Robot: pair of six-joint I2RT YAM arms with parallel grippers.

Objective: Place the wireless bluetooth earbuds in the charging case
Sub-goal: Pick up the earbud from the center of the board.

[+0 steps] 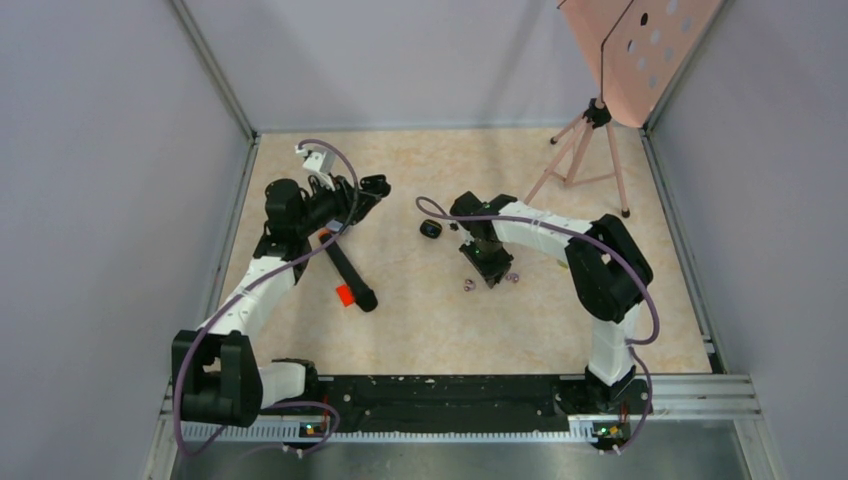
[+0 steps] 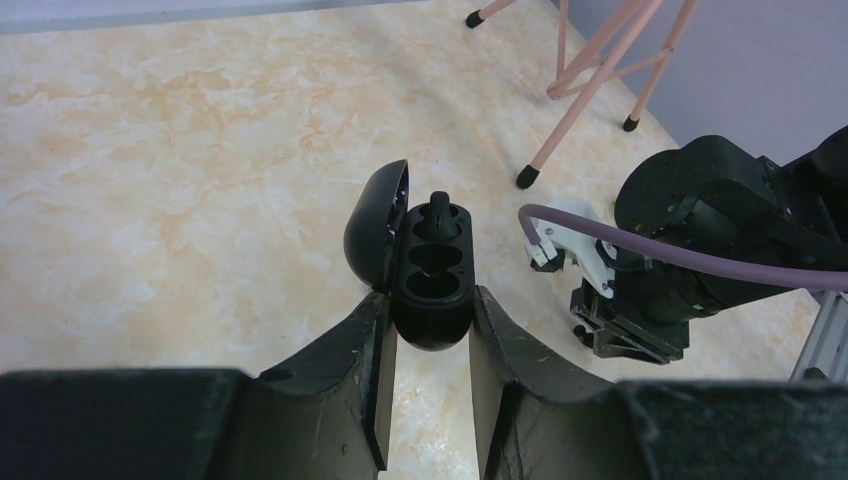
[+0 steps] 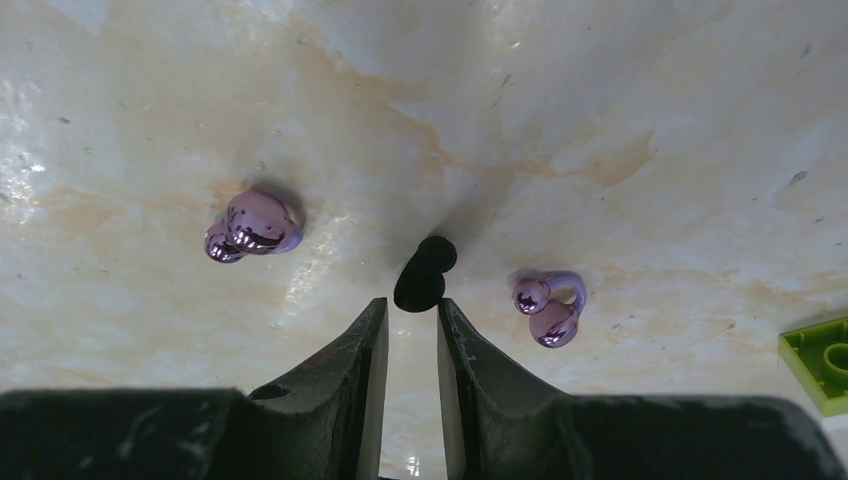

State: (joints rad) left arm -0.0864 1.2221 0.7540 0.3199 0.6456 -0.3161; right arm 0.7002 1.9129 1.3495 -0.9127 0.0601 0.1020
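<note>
While the left fingers (image 2: 360,380) clamp the lower body of the open charging case (image 2: 432,270) and hold it clear of the worktop (image 2: 180,150) with its lid swung to one side, the right fingers (image 3: 345,380) stand low over the worktop, narrowly parted, their tips flanking a black earbud (image 3: 424,272) that lies there. The step in hand appears to be the pickup of this bud. The next move calls for a firm pinch, a lift and a carry across to the case, with the bud turned to suit a vacant hollow. Two shiny purple earbuds (image 3: 255,225) lie on either side of the black one, apart from it. The right tips do not yet press the bud but merely flank it. A dark piece stands in the far hollow of the case, probably a seated bud, though black on black hides its outline. A green block (image 3: 820,360) is cut off at the picture's edge.
</note>
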